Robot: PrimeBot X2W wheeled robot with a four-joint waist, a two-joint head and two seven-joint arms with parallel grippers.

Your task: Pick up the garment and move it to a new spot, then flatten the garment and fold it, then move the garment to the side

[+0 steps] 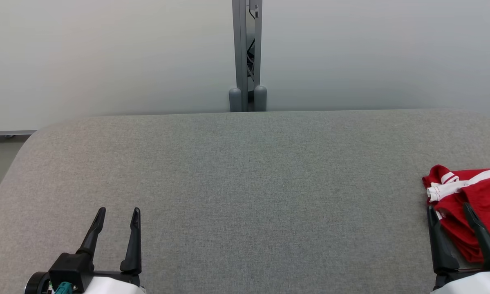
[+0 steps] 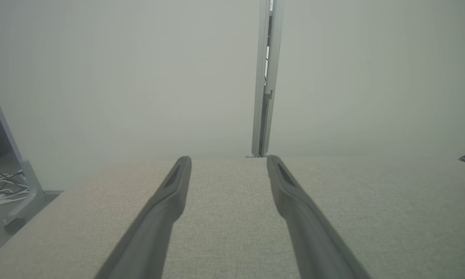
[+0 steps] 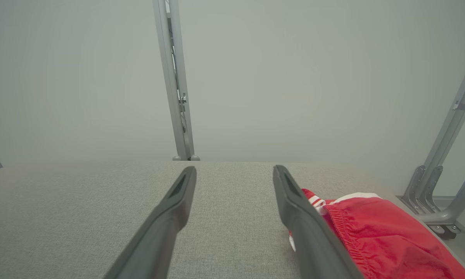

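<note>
Since the garment [image 1: 471, 190] lies as a red heap with white stripes at the right edge of the worktop [image 1: 245, 183], cut off by the head view's border, I cannot settle which step is in hand. Its cloth is doubled over on itself, and my right wrist view shows a gathered waistband [image 3: 343, 228]. Whether that is a neat fold or a loose bunch, I cannot tell.

My right end effector [image 1: 449, 207] sits just beside it, fingers apart with nothing between them. The outer finger crosses in front of the cloth, and I cannot tell if it touches. My left end effector [image 1: 119, 211] rests well apart at the lower left, fingers likewise spread and empty over bare worktop.

In my judgement this fits two stages: a garment waiting at the side to be picked up and carried elsewhere, or one already folded and set aside. Either way, what comes next calls for a fuller look at how the heap lies.
</note>
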